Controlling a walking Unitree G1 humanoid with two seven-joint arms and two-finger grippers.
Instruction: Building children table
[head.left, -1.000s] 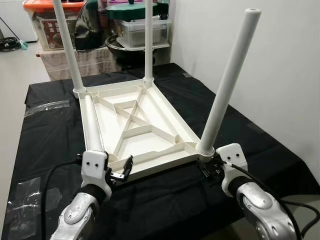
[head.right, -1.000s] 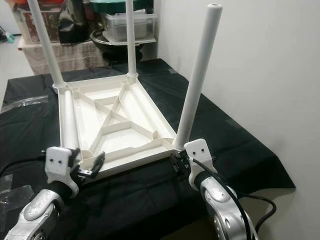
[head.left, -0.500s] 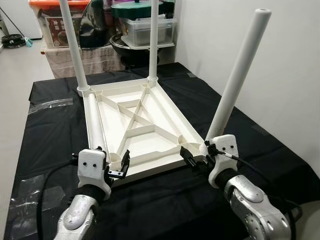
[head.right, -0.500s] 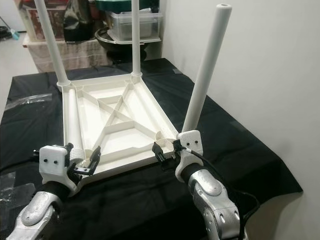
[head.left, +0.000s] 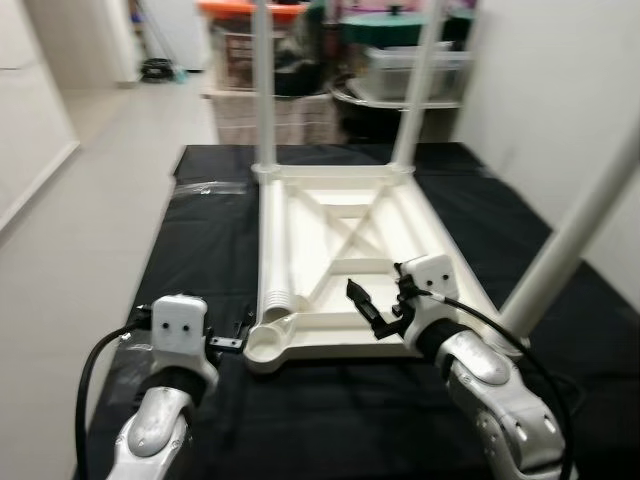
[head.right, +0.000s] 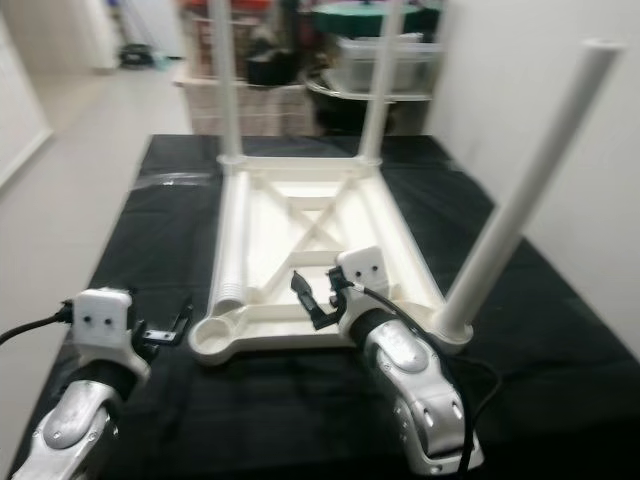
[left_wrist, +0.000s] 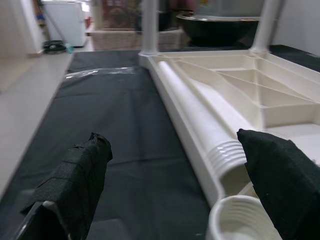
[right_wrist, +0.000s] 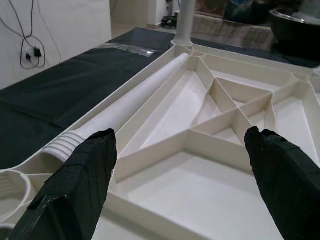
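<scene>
A white children's table top (head.left: 350, 215) lies upside down on a black-covered table (head.left: 200, 250). Three white legs stand in its corners: far left (head.left: 264, 90), far right (head.left: 418, 80) and near right (head.left: 580, 225). A fourth leg (head.left: 272, 250) lies loose inside, along the left rim, its ribbed end (left_wrist: 225, 152) next to the empty near-left socket (head.left: 264, 342). My left gripper (head.left: 238, 330) is open just left of that socket, apart from it. My right gripper (head.left: 372, 310) is open above the near rim, holding nothing, with the inner ribs (right_wrist: 225, 125) ahead of it.
Storage boxes (head.left: 240, 40) and a dark pot (head.left: 395, 95) crowd the far end of the table. A white wall (head.right: 560, 30) runs close along the right side. Open floor (head.left: 90, 200) lies to the left. Clear tape is stuck to the cloth.
The camera has swung left. My right gripper has moved left from the near-right leg's base to the middle of the near rim. My left gripper has drawn off the corner, to its left.
</scene>
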